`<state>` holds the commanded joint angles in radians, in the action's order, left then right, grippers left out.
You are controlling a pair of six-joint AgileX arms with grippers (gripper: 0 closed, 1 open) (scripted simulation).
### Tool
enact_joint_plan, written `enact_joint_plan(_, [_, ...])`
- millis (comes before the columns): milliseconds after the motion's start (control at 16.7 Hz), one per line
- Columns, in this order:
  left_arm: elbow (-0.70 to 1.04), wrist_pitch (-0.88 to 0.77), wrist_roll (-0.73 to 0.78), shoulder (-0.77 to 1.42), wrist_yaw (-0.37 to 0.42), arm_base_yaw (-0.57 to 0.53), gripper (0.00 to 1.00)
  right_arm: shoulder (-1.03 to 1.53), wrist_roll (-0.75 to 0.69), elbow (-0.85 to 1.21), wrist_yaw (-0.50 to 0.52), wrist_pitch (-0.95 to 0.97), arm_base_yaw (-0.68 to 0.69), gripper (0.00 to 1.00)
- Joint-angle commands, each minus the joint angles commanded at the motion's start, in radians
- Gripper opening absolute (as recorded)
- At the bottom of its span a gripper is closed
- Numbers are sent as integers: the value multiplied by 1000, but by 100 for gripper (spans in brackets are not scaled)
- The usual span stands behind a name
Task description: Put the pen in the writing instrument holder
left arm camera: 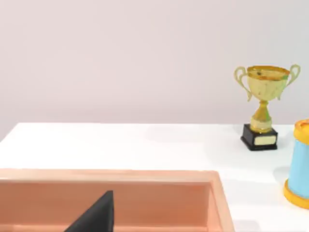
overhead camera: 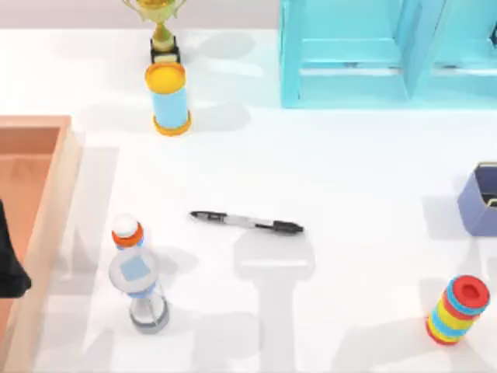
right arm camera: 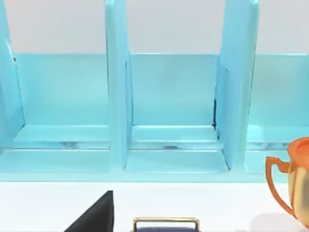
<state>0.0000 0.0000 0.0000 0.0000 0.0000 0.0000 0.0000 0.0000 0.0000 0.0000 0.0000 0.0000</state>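
My left arm is parked at the left edge of the table, over the orange tray (overhead camera: pixel 46 194). From above it is just a dark shape there. In the left wrist view a black bit of the left gripper (left arm camera: pixel 96 216) pokes up in front of the tray's wall. I cannot tell if its fingers are apart or together.

In the right wrist view a black bit of the right gripper (right arm camera: pixel 96 215) sits just beside the yellowish rim of the writing instrument holder (right arm camera: pixel 166 223). I cannot tell if this one is apart or together either. It faces the light blue rack (right arm camera: pixel 169 111) with its tall dividers. An orange cup (right arm camera: pixel 297 179) stands near the rack.

The pen (overhead camera: pixel 247 222) lies flat on the white table (overhead camera: pixel 349 171), near the middle, and nothing touches it. The holder (overhead camera: pixel 481 200) is well apart from it, at the right edge.

A bottle (overhead camera: pixel 137 273) stands near the pen, on its left. A stack of coloured rings (overhead camera: pixel 458 309) sits near the holder. At the back a blue tube with yellow rims (overhead camera: pixel 168 99) stands just in front of a gold trophy (overhead camera: pixel 161 27).
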Motion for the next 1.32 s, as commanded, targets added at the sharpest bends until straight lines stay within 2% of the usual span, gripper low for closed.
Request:
enact_joint_plan(300, [0, 0, 0, 0, 0, 0, 100, 56, -14, 46, -4, -26, 28, 100])
enact_joint_plan(540, [0, 0, 0, 0, 0, 0, 100, 263, -66, 200, -7, -131, 119, 100])
enact_joint_plan(900, [0, 0, 0, 0, 0, 0, 100, 794, -197, 552, 22, -413, 314, 100])
enact_joint_plan(1320, [0, 0, 0, 0, 0, 0, 100, 1526, -372, 1069, 101, -799, 562, 100])
